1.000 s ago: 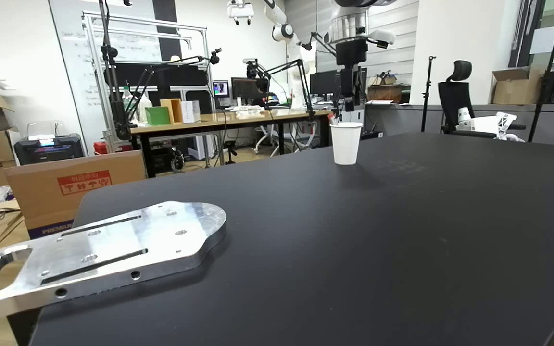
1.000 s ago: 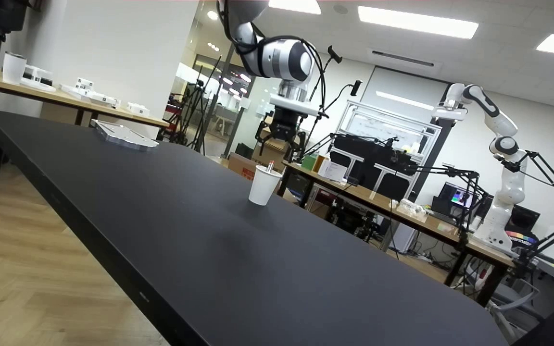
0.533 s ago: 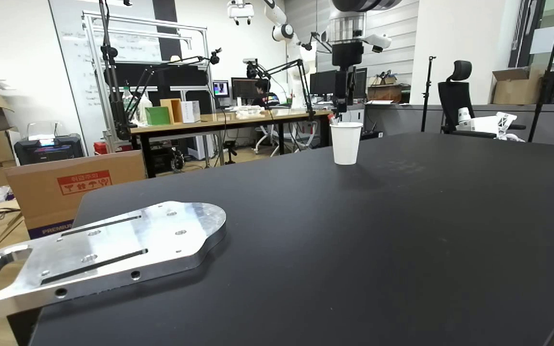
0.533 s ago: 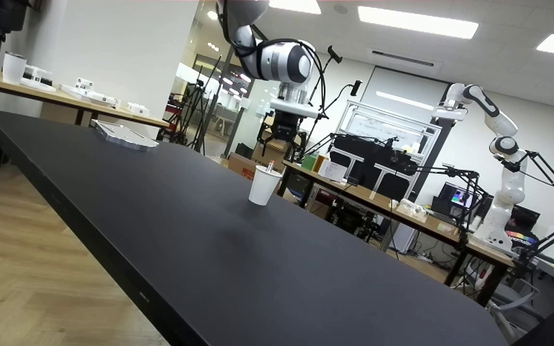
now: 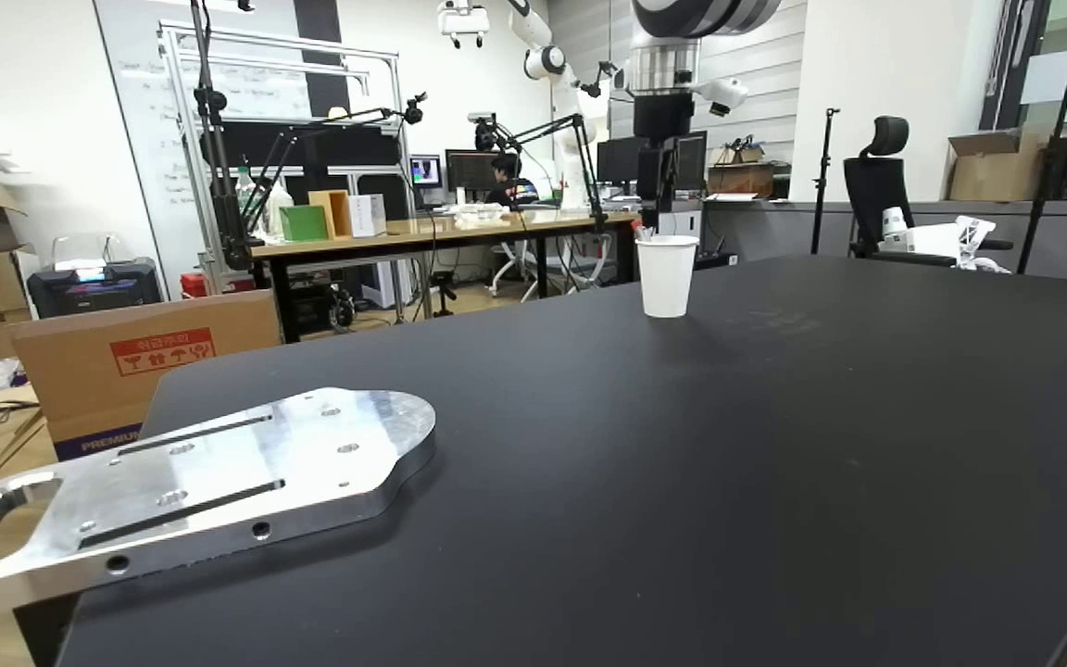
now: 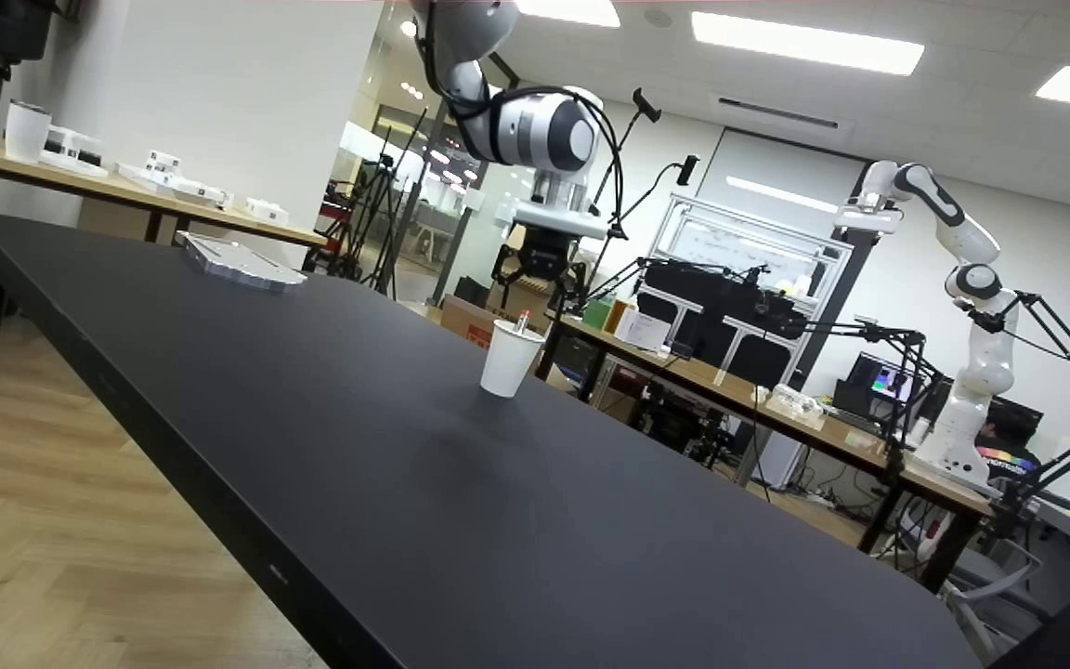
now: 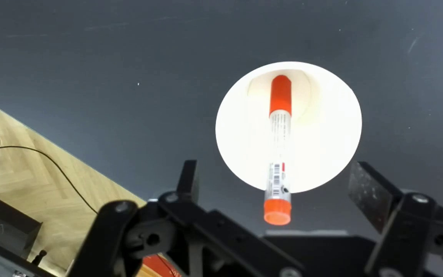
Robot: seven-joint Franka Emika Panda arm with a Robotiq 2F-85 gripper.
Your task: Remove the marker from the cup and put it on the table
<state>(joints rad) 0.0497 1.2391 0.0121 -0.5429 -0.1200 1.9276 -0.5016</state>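
Note:
The white cup (image 5: pixel 666 283) stands upright on the black table (image 5: pixel 682 482), near its far edge in an exterior view. The marker (image 7: pixel 277 181) leans inside the cup (image 7: pixel 321 146), and its orange-red end sticks out over the rim. It also shows at the rim in both exterior views (image 5: pixel 642 232) (image 6: pixel 522 321). My gripper (image 7: pixel 275 177) is open and empty. In the wrist view, the marker's upper end appears between the spread fingers, with a gap on each side. In an exterior view the gripper (image 6: pixel 531 299) hangs just above the cup (image 6: pixel 509 362).
A silver metal plate (image 5: pixel 246 463) lies at one end of the table and also shows in an exterior view (image 6: pixel 242 263). Cardboard boxes (image 5: pixel 154 371) and a cluttered wooden workbench (image 5: pixel 459 227) stand beyond the table. The table edge and floor (image 7: pixel 25 169) show in the wrist view.
My gripper has come down toward the cup and shifted slightly left in an exterior view, staying open. The cup and marker have not moved.

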